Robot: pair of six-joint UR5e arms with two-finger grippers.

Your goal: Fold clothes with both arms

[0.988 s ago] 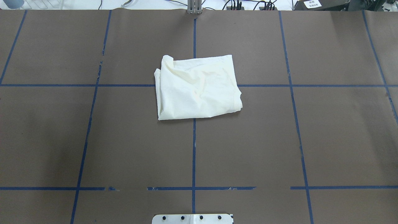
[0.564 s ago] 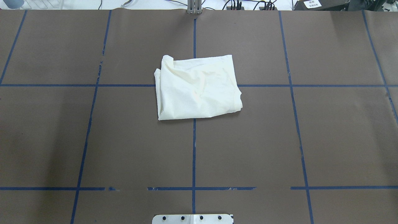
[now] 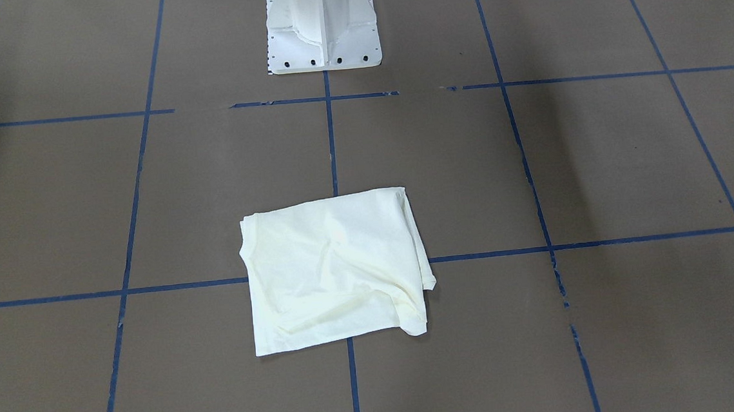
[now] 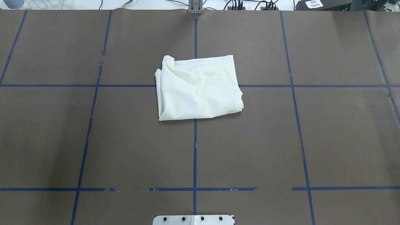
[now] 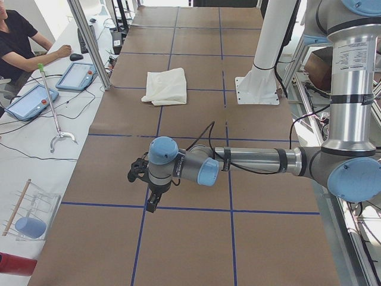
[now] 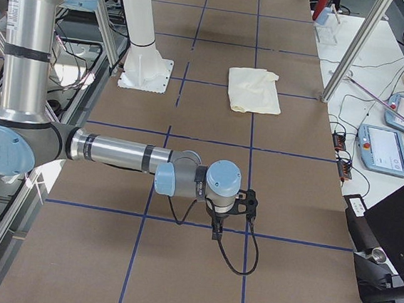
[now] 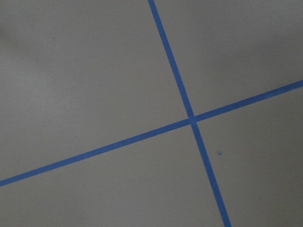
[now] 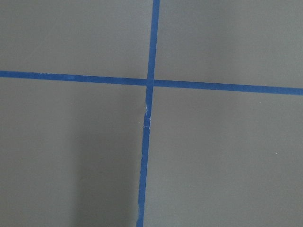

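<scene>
1. The shirt (image 4: 198,89) lay folded, plain side up, on the tabletop (image 4: 343,140), straight out from the pedestal (image 3: 323,21).
2. The left gripper (image 5: 150,205) and right gripper (image 6: 216,232) hung above the tabletop, far to either side of the pedestal; whether each was apart or together could not be told.

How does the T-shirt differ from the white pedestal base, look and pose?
The T-shirt is cream, soft and rumpled; the pedestal base is cooler white, rigid and smooth-faced. The T-shirt lies flat, folded, over a blue tape crossing mid-table; the pedestal base stands upright at the robot's edge, bolt holes along its plate. Both are pale against the brown table.
</scene>
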